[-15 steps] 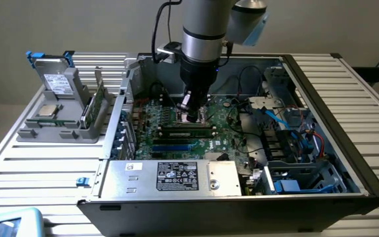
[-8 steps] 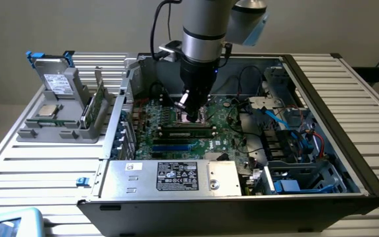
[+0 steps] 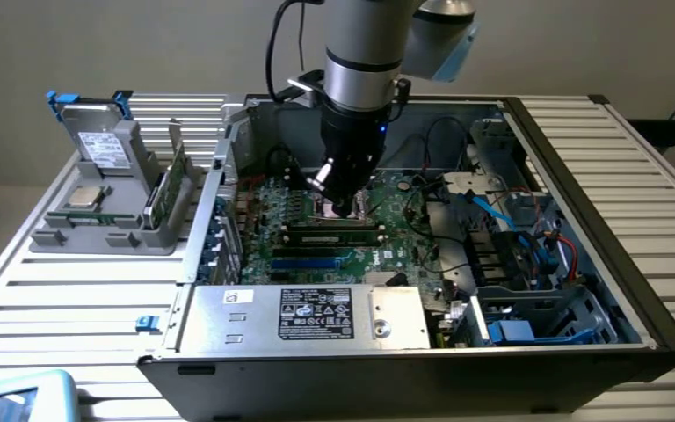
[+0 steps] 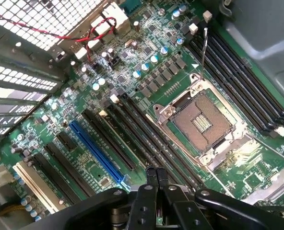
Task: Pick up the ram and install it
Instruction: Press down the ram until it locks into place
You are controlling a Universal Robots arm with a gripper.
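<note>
One computer case (image 3: 572, 290), one motherboard (image 4: 147, 86), one blue slot (image 4: 96, 153), one grey holder (image 3: 103, 233)

The green ram (image 3: 169, 192) stands on edge in the grey holder (image 3: 101, 237).

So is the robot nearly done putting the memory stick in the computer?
Not yet, it seems. Done: nothing that shows. A green memory stick stands in the grey rack outside the computer. In hand: nothing; the claw is shut and empty, low over the long black slots on the board. Left: grabbing the stick and fitting it.
</note>
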